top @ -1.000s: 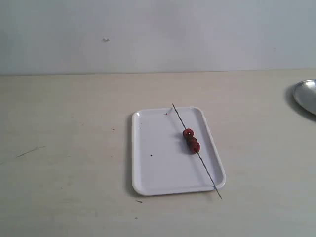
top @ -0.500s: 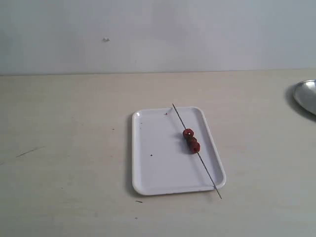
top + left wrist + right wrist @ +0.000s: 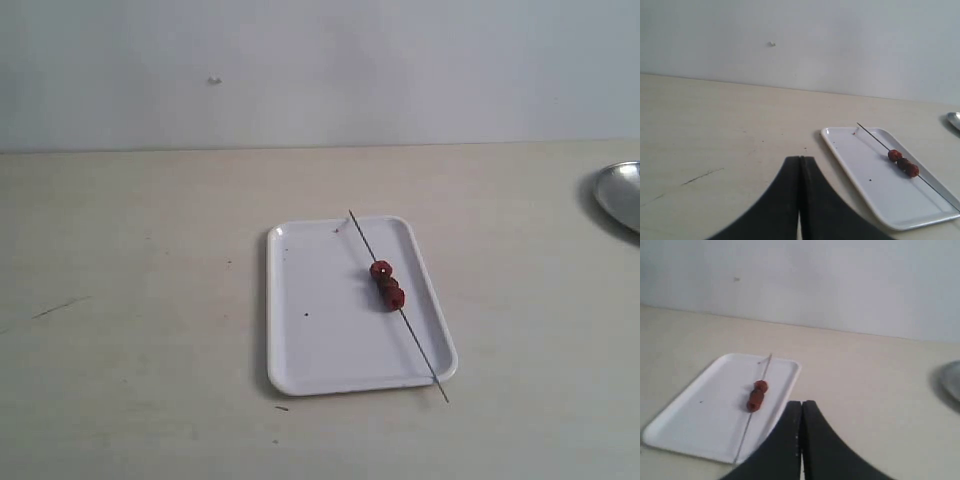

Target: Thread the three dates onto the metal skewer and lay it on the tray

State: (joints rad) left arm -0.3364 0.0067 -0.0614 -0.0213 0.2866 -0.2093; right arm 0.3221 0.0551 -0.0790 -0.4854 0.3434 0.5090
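Though aslant, skewer (image 3: 420, 347), dates (image 3: 387, 284) on tray (image 3: 310, 340)

- Exterior view: set high and in front, tilted down across the surface (image 3: 140, 300) toward the pale wall (image 3: 400, 70). Tray (image 3: 310, 350) mid-frame at middling range, silvery dish (image 3: 622, 195) cut off by the right edge.
- Left wrist view: low and close over the surface, facing the same wall past the left hand (image 3: 800, 159), with the tray farther off toward the right arm's side.
- Right wrist view: likewise low, looking past the right hand (image 3: 802, 402), with the tray nearer, toward the left arm's side.
- Shared by all three: tray, skewer (image 3: 400, 310) with dates (image 3: 387, 284), wall, dish edge.
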